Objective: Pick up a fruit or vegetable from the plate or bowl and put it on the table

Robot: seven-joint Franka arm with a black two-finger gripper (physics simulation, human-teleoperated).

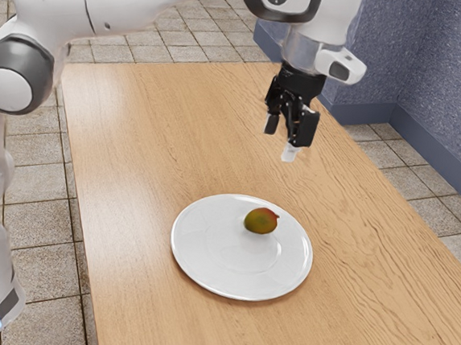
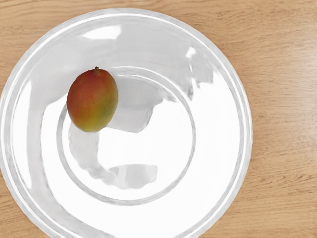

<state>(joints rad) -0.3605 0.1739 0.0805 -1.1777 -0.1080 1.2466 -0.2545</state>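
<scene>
Mango [image 2: 92, 100] sits on the plate [image 2: 218, 139], below the tool [image 1: 287, 137] and well apart from its open, empty fingers, so the task looks barely begun, with grasp, lift and setting down on the worktop [image 1: 139, 148] all left.

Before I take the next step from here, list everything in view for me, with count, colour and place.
mango: one, red and yellow-green, on the plate, off its centre
plate: one, white, on the table
table: one, light brown wood, under the plate
floor tiles: many, beige-grey, around the table
wall: blue, with skirting board, exterior view's right
Franka arm: one, white with dark grey, reaching over the table
gripper: one, black, above the table, empty
</scene>
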